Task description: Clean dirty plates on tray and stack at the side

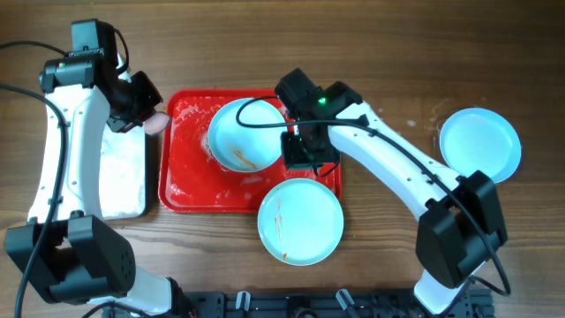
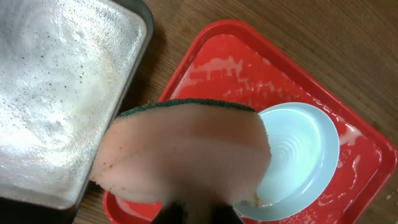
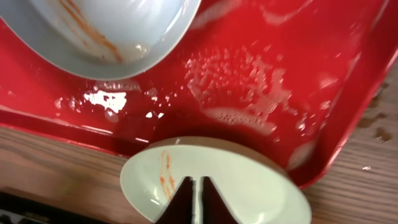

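The red tray [image 1: 181, 181] lies left of centre, wet with suds. One turquoise plate [image 1: 237, 132] with brown smears sits in it, tilted; it also shows in the left wrist view [image 2: 301, 152] and the right wrist view [image 3: 118, 28]. A second plate [image 1: 300, 221] with an orange streak is held over the tray's front edge; the right wrist view [image 3: 255, 183] shows it too. A third plate [image 1: 479, 144] rests on the table at far right. My left gripper [image 1: 146, 115] is shut on a pink sponge [image 2: 186, 155] by the tray's left edge. My right gripper [image 1: 309, 155] is shut on the second plate's rim above the tray's right side [image 3: 198, 186].
A black-rimmed tray [image 1: 124, 168] with a white, soapy inside [image 2: 56, 93] lies left of the red tray. Bare wood table [image 1: 397, 256] surrounds the trays. The robot's base bar runs along the front edge [image 1: 291, 305].
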